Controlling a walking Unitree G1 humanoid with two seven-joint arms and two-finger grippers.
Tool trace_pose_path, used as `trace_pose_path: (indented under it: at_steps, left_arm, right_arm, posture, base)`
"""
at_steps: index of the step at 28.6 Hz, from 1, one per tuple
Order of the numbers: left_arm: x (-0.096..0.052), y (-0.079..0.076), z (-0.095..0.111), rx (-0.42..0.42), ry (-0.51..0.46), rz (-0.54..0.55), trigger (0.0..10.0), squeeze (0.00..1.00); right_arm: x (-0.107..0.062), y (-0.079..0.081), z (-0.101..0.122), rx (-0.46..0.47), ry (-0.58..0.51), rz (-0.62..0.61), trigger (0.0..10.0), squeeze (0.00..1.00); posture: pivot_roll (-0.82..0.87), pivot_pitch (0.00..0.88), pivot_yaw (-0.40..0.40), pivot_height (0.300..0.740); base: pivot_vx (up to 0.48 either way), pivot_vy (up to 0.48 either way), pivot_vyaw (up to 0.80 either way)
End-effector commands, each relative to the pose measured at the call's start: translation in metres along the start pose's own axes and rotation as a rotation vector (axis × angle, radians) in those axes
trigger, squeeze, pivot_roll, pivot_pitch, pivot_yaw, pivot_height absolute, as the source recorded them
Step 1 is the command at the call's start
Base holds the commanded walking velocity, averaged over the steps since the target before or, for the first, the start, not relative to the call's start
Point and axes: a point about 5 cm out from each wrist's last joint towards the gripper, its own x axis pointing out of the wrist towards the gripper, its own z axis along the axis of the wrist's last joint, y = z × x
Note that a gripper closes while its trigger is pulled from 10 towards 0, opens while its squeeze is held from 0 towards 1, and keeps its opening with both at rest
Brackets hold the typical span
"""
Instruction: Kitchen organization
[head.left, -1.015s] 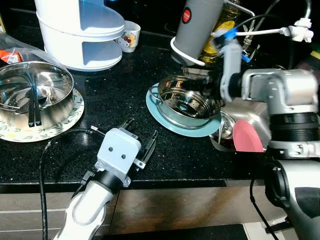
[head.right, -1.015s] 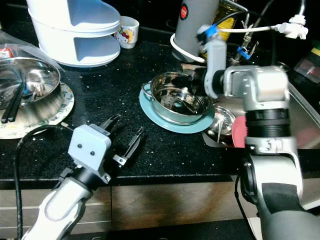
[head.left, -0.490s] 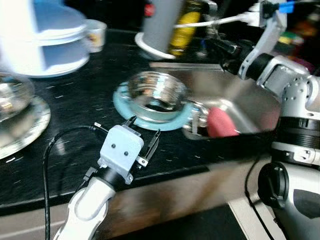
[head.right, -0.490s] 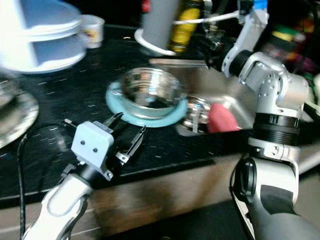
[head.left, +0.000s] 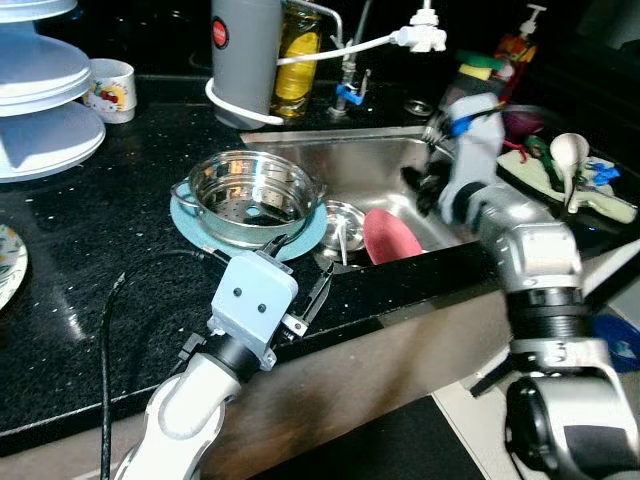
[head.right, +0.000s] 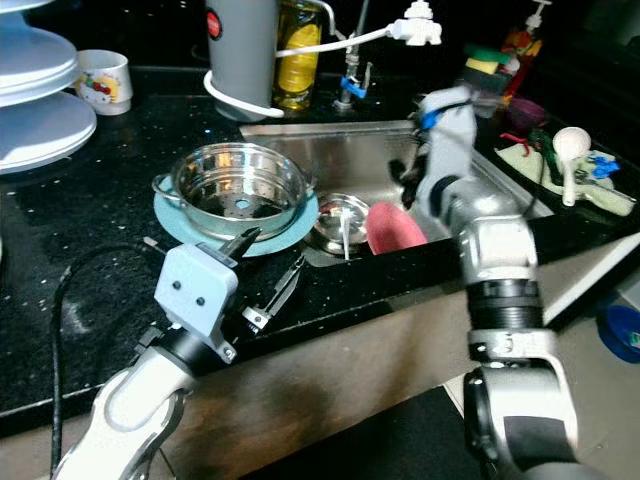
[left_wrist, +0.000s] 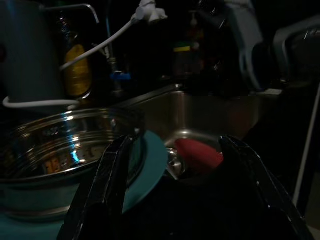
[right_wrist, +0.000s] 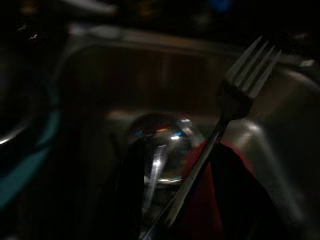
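The sink (head.left: 375, 170) is the biggest thing here, a steel basin sunk into the black counter (head.left: 90, 250), and the right arm reaches out over it. Below the right gripper (head.left: 425, 185), down on the basin floor, lie a small steel bowl (head.left: 343, 215) and a red dish (head.left: 390, 236), touching or nearly so. Off to that gripper's left, up on the counter and just beside the sink edge, a steel colander pot (head.left: 250, 195) sits on a teal plate (head.left: 310, 228).

The right gripper is clamped on a fork (right_wrist: 227, 112). In the wrist view the handle runs from between the black fingers out along the line of the gripper, tines at the far end, and the bowl and red dish lie past it, lower down. So the fork's long axis points away from the wrist and over the basin, and the drop spot is straight beneath. My guess is the fork is bound for the sink, and a short lowering is all that's wanted.

The left gripper (head.left: 295, 285) hangs at the counter's front edge with its fingers (left_wrist: 117, 170) spread wide and nothing between them. The colander pot is just ahead of it, the sink further ahead to its right; the right arm is plainly nearer the basin.
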Motion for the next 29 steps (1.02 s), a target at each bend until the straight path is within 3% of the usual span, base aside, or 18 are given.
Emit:
trace_pose_path:
  at_steps: [1,5,6,8,9,10,11,12,19,20,21,22,26,29]
  left_arm:
    - [0.0,-0.003,-0.001,-0.01,0.007,-0.01,10.0,0.0]
    - [0.001,-0.004,-0.001,-0.01,0.008,-0.012,10.0,0.0]
    - [0.001,-0.003,-0.001,-0.01,0.007,-0.011,10.0,0.0]
    - [0.001,-0.003,-0.001,-0.009,0.007,-0.011,10.0,0.0]
    - [0.0,-0.003,-0.002,-0.007,0.006,-0.012,10.0,0.0]
    - [0.0,-0.003,-0.002,-0.01,0.007,-0.009,10.0,0.0]
    - [0.0,-0.004,-0.003,-0.009,0.009,-0.012,10.0,0.0]
    - [0.001,-0.004,-0.004,-0.011,0.008,-0.012,10.0,0.0]
    - [0.002,-0.001,-0.006,-0.018,0.019,0.0,10.0,0.0]
    - [0.0,0.0,-0.008,-0.029,0.033,0.018,10.0,0.0]
    - [0.0,0.0,-0.008,-0.029,0.033,0.018,10.0,0.0]
    - [-0.003,0.002,-0.009,-0.04,0.043,0.034,10.0,0.0]
    - [-0.005,0.002,-0.009,-0.049,0.052,0.044,10.0,0.0]
    - [-0.007,0.004,-0.009,-0.052,0.057,0.057,10.0,0.0]
  right_arm:
    - [0.0,-0.005,-0.003,-0.012,0.0,-0.032,10.0,0.0]
    - [0.015,0.01,-0.018,-0.096,0.044,-0.068,10.0,0.0]
    - [0.017,0.009,-0.021,-0.089,0.054,-0.095,10.0,0.23]
    - [0.018,0.008,-0.023,-0.079,0.06,-0.111,10.0,0.23]
    - [0.019,0.009,-0.024,-0.067,0.053,-0.121,10.0,0.6]
    - [0.019,0.009,-0.025,-0.058,0.046,-0.124,10.0,0.87]
    - [0.019,0.01,-0.025,-0.053,0.034,-0.119,10.0,0.96]
    - [0.02,0.011,-0.024,-0.046,0.019,-0.114,10.0,1.0]
    - [0.018,0.016,-0.003,0.084,-0.153,-0.053,10.0,1.0]
    - [0.014,0.018,0.011,0.121,-0.255,-0.017,10.0,0.45]
    - [0.014,0.018,0.011,0.121,-0.255,-0.017,10.0,0.45]
    - [0.011,0.02,0.021,0.119,-0.32,0.029,10.0,0.0]
    - [0.003,0.026,0.037,0.147,-0.41,0.166,10.0,0.0]
    - [0.002,0.026,0.05,0.08,-0.461,0.205,10.0,0.0]
  posture:
    - [0.11,0.04,-0.202,0.74]
    - [0.11,0.043,-0.208,0.74]
    - [0.11,0.043,-0.208,0.74]
    - [0.11,0.045,-0.209,0.74]
    - [0.12,0.03,-0.204,0.74]
    - [0.12,0.014,-0.206,0.74]
    - [0.12,0.015,-0.205,0.74]
    - [0.12,0.013,-0.199,0.74]
    - [0.12,0.016,-0.2,0.74]
    - [0.12,0.016,-0.2,0.74]
    - [0.12,0.016,-0.2,0.74]
    - [0.12,0.016,-0.2,0.74]
    - [0.13,0.024,-0.204,0.74]
    - [0.13,0.024,-0.209,0.74]
  base:
    - [0.0,0.0,0.0]
    - [0.0,0.0,0.0]
    - [0.0,0.0,0.0]
    - [0.0,0.0,0.0]
    - [0.0,0.0,0.0]
    - [0.0,0.0,0.0]
    - [0.0,0.0,0.0]
    - [0.0,0.0,0.0]
    - [0.0,0.0,0.0]
    - [0.0,0.0,0.0]
    - [0.0,0.0,0.0]
    - [0.0,0.0,0.0]
    - [0.0,0.0,0.2]
    - [0.0,0.0,0.78]
